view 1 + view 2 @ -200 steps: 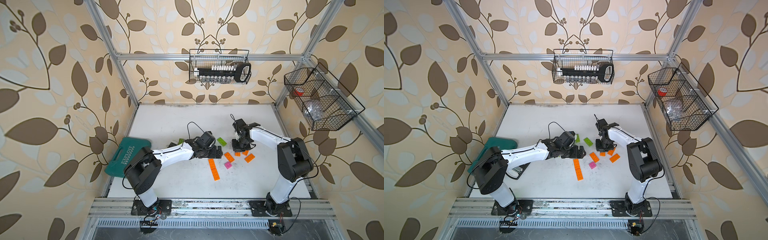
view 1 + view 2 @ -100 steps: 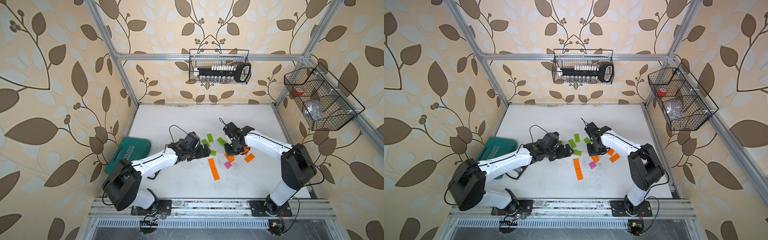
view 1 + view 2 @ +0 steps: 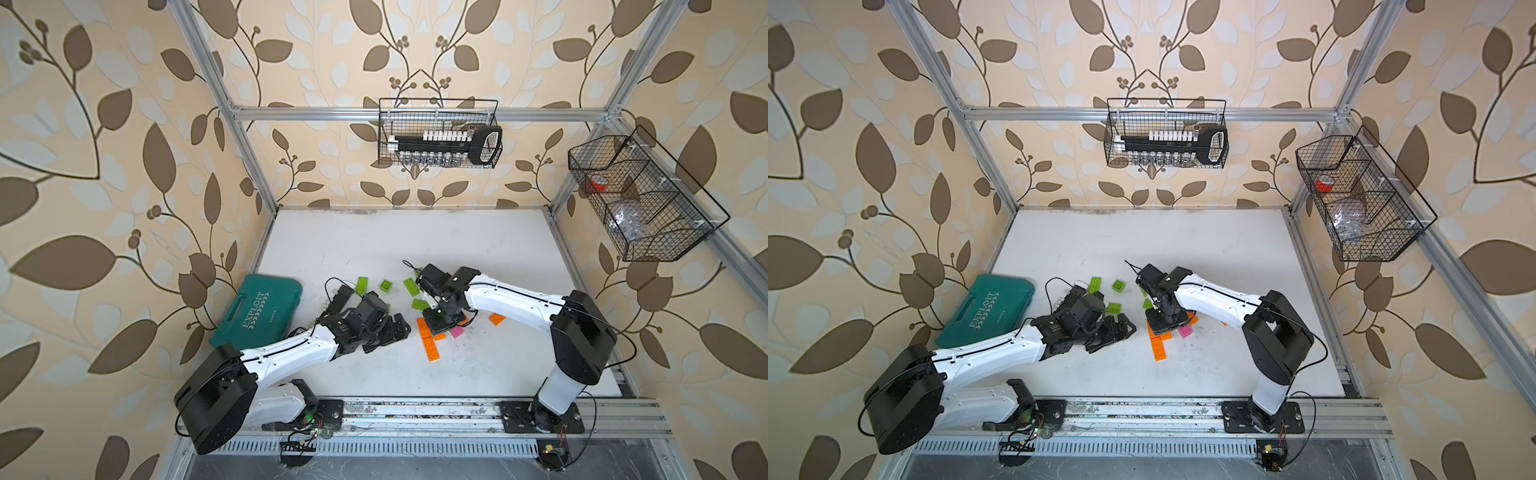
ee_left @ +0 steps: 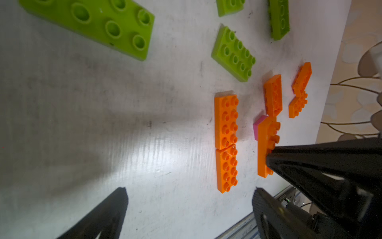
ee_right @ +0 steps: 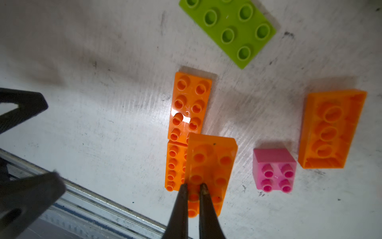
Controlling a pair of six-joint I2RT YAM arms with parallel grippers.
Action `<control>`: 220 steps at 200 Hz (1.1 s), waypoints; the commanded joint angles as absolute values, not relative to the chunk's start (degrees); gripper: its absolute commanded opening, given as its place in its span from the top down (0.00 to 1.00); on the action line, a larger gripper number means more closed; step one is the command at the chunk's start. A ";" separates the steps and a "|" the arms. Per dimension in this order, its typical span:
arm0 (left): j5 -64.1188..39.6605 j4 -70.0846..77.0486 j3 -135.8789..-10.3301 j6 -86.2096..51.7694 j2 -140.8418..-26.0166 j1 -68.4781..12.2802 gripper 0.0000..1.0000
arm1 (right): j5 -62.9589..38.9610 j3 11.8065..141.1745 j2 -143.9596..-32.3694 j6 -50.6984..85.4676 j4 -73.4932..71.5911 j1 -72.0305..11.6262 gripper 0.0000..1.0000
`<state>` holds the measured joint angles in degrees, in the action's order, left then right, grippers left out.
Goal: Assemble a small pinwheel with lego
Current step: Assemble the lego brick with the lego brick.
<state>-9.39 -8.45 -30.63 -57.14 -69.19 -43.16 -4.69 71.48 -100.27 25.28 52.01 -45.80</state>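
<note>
My right gripper [image 5: 193, 185] is shut on an orange lego brick [image 5: 210, 161], held tilted just above two orange bricks [image 5: 189, 103] that lie end to end on the white table. In both top views this gripper [image 3: 440, 324] [image 3: 1165, 324] points down over that orange row [image 3: 428, 345]. A pink square brick [image 5: 273, 169] sits beside it, and another orange brick [image 5: 330, 128] lies studs down further off. My left gripper [image 4: 190, 196] stands open and empty, low over the table, a short way left of the orange row [image 4: 226, 122].
Several lime-green bricks [image 3: 361, 284] [image 3: 410, 286] [image 4: 233, 53] lie scattered behind both grippers. A teal tool case [image 3: 257, 311] rests by the left wall. More orange bricks [image 4: 272, 95] [image 3: 497, 318] lie to the right. Wire baskets [image 3: 438, 133] hang on the back and right walls.
My right gripper has carried the orange brick left and toward the front, over the orange row. The left arm has drawn back to the left, still open.
</note>
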 commanded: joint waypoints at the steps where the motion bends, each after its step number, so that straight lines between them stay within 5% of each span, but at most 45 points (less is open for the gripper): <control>1: -6.95 -4.65 -30.58 -59.69 -69.30 -43.44 0.04 | -5.68 73.24 -101.87 25.40 54.22 -46.67 0.93; 220: -7.97 -6.33 -33.64 -56.25 -72.69 -43.42 0.04 | -4.22 75.18 -107.15 28.58 52.95 -47.97 0.94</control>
<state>-8.47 -6.09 -31.79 -57.41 -72.53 -43.16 -5.34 73.25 -105.34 27.86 52.69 -47.75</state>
